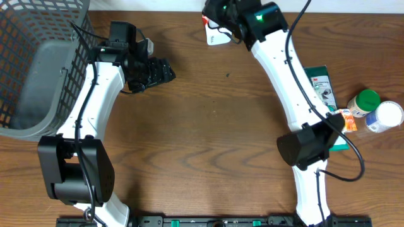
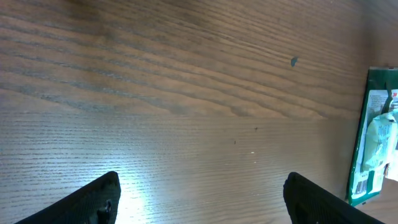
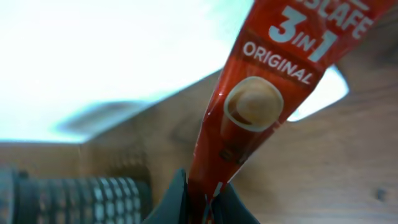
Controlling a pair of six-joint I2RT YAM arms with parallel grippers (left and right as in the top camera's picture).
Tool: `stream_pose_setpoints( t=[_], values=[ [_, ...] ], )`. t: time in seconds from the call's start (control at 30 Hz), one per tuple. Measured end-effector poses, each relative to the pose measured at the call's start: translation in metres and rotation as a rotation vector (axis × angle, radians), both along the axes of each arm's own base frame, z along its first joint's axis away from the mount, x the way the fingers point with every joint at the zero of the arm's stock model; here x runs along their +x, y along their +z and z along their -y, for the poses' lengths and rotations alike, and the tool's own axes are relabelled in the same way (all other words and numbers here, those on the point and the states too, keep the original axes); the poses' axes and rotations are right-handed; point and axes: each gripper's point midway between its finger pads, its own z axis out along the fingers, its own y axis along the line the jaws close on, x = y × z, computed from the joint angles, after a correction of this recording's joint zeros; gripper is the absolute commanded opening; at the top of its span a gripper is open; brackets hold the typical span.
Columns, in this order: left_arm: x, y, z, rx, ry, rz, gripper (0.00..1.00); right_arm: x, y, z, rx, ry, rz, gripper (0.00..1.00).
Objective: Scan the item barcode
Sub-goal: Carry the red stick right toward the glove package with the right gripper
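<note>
Right jaws: the right gripper [image 3: 200, 202] has its fingers pressed together, pinching the near end of the sachet [image 3: 261, 106].
Held item: a red stick pack printed "3 in 1 Original". Its printed front faces the wrist camera, and no barcode shows on that face.
Long axis: it runs straight out from the fingertips, with the free end pointing away from the gripper.
Location of item: at the far edge of the table [image 2: 186, 93], right of centre as seen from above. It is held well above the wood.
Left jaws: the left gripper [image 2: 202, 190] is spread wide, with nothing between the fingers and bare wood beneath.
Key relation: the sachet lies beyond and to the right of the left gripper, well apart from it. The right arm is the nearer one, since it holds the pack.
Scanner: none can be picked out with certainty.
Coming move (judgement): a roll about the pack's long axis looks needed to bring the hidden back face, where a barcode likely sits, toward a reader.
Right margin: a green package [image 2: 373, 137], a green-capped bottle [image 1: 365, 102] and a white bottle [image 1: 385, 116] lie untouched.
Left margin: a wire basket [image 1: 38, 75].
</note>
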Motion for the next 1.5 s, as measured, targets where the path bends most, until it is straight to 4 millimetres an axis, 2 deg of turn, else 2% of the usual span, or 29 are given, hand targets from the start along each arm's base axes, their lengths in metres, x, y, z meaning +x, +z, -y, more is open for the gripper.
stream_pose_setpoints(
  t=[0.17, 0.3, 0.5, 0.6, 0.77, 1.23, 1.5],
  values=[
    [0.0, 0.0, 0.0, -0.001, 0.002, -0.001, 0.85, 0.029, -0.04, -0.013, 0.085, -0.075, -0.026, 0.01],
    [0.0, 0.0, 0.0, 0.0, 0.002, -0.001, 0.85, 0.046, -0.087, -0.02, 0.129, -0.133, -0.082, 0.01],
    [0.0, 0.0, 0.0, 0.0, 0.002, -0.001, 0.85, 0.058, -0.146, -0.024, 0.164, -0.196, -0.157, 0.01],
    [0.0, 0.0, 0.0, 0.0, 0.002, -0.001, 0.85, 0.063, -0.162, -0.025, 0.178, -0.212, -0.166, 0.01],
    [0.0, 0.0, 0.0, 0.0, 0.002, -0.001, 0.85, 0.068, -0.168, -0.025, 0.192, -0.228, -0.158, 0.01],
    [0.0, 0.0, 0.0, 0.0, 0.002, -0.001, 0.85, 0.087, -0.16, -0.021, 0.199, -0.273, -0.052, 0.01],
    [0.0, 0.0, 0.0, 0.0, 0.002, -0.001, 0.85, 0.085, -0.177, -0.031, 0.181, -0.268, -0.054, 0.01]
  ],
)
